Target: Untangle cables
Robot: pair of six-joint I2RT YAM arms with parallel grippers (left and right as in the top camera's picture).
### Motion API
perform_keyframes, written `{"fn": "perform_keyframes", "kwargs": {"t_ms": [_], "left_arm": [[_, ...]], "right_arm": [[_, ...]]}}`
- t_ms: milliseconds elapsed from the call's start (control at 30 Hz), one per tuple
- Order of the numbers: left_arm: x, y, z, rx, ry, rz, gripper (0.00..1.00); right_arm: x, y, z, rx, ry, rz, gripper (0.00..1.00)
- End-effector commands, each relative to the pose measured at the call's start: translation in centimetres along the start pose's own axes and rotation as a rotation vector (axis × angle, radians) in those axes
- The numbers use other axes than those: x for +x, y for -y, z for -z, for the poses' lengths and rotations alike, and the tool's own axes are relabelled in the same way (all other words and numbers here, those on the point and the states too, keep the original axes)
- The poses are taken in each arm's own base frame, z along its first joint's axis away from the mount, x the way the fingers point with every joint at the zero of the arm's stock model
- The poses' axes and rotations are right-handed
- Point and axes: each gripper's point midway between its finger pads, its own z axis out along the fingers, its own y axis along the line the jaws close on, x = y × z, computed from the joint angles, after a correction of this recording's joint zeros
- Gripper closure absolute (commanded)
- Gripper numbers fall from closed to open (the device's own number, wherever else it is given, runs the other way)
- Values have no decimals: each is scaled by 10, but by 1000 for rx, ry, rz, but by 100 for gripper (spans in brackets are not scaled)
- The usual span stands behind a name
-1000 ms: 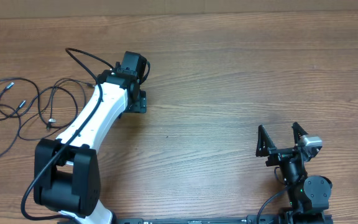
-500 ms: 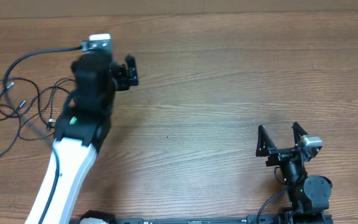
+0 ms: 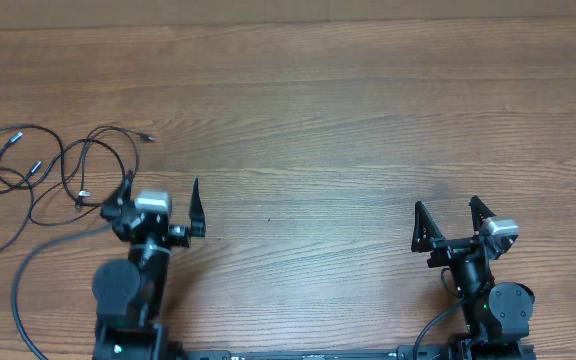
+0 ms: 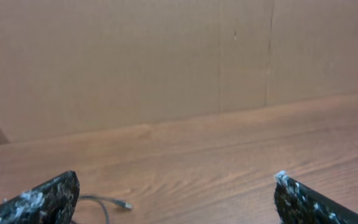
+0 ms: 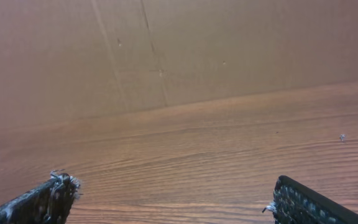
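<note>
Thin, limp cables (image 3: 34,167) sprawl in loops at the tabletop's (image 3: 348,120) left edge, seemingly crossed; pinch near a plug. Left gripper (image 3: 161,192) and right gripper (image 3: 448,208) gape empty.

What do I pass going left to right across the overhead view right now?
cables → left gripper, open → bare wooden table → right gripper, open

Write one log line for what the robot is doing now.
left gripper: open, empty | right gripper: open, empty | cables: looped together, far left, not held
</note>
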Motion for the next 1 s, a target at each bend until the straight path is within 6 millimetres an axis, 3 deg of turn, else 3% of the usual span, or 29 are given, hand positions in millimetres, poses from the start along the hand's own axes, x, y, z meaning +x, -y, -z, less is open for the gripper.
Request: {"fn": "perform_keyframes", "kwargs": {"t_ms": [0, 333, 467, 967], "left_arm": [[29, -3, 12, -29, 12, -42, 0], [89, -3, 26, -40, -97, -29, 0], [75, -4, 29, -49, -33, -33, 0], [77, -4, 29, -48, -44, -32, 0]], "right_arm": [[2, 0, 0, -2, 2, -7, 0], [2, 0, 0, -2, 2, -7, 0], [2, 0, 0, -2, 2, -7, 0], [2, 0, 0, -2, 2, -7, 0]]}}
